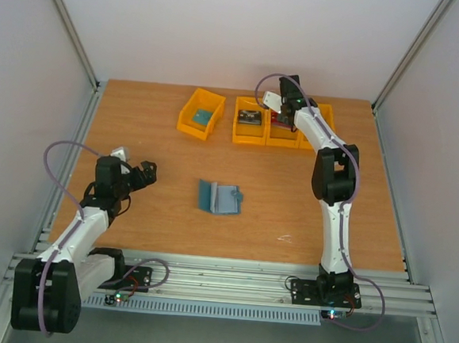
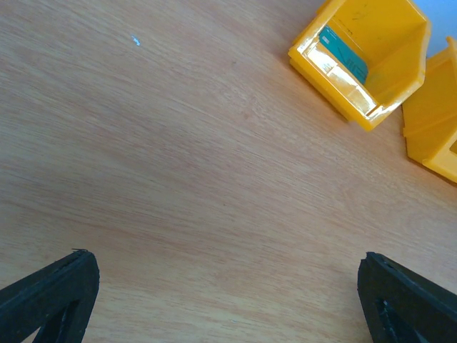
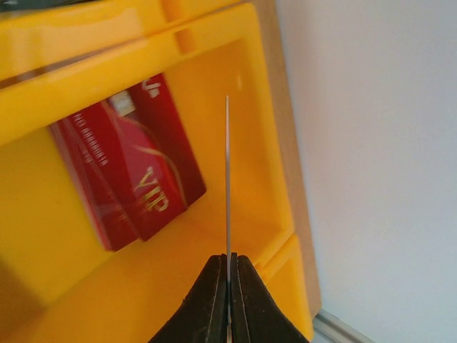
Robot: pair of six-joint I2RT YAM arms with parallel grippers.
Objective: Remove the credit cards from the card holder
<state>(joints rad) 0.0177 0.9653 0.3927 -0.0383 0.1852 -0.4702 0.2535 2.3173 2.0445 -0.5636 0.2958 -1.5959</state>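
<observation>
The slate-blue card holder [image 1: 218, 196] lies open on the wooden table, mid-way between the arms. At the back, my right gripper [image 1: 291, 121] hangs over a yellow bin [image 3: 265, 150]. In the right wrist view that gripper [image 3: 228, 268] is shut on a thin credit card [image 3: 228, 179] seen edge-on, upright above the bin. Red credit cards [image 3: 136, 179] lie in that bin. My left gripper [image 1: 146, 171] is open and empty, low over bare table left of the holder; its black fingertips [image 2: 53, 293] frame only wood.
Several yellow bins line the back: the left one [image 1: 187, 124] holds a blue card [image 1: 203, 116], the middle one [image 1: 249, 131] a dark card [image 1: 250, 117]. The left wrist view shows the left bin [image 2: 385, 43] with its blue card [image 2: 348, 61]. White walls enclose the table.
</observation>
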